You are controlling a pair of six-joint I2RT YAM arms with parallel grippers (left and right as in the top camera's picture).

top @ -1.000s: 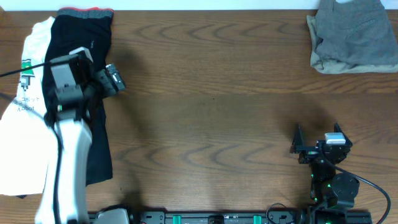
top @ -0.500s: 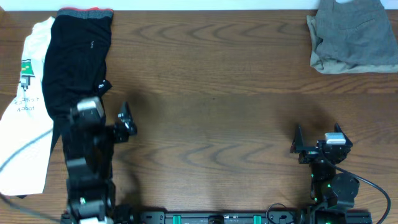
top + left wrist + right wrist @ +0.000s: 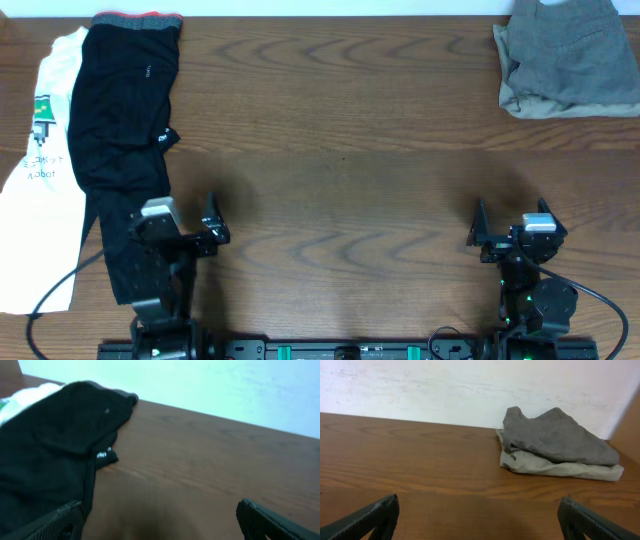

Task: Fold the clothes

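Four garments counted, in two lots. Upper left of the overhead view: a black garment (image 3: 120, 130) stretched long, overlapping a white printed shirt (image 3: 40, 180) along the left edge of the surface (image 3: 340, 150). Upper right corner: a grey garment (image 3: 565, 45) heaped on a beige one (image 3: 515, 100), both crumpled, neither laid flat.

Two arms, both low in the frame. Left arm (image 3: 160, 265) at lower left, overlapping the lower end of the black garment in the picture; left jaws spread wide in the wrist view, gripping nothing. Right arm (image 3: 525, 265) at lower right, well apart from the grey heap; right jaws equally wide, also empty. No folding begun, by the look of it.

Likely trouble from here:
- Pinching black cloth and white shirt together at the overlap, and so dragging both at once.
- Snagging the black hem near the left arm on moving off.
- Catching only the grey top layer at upper right, shifting the beige one toward the far edge.
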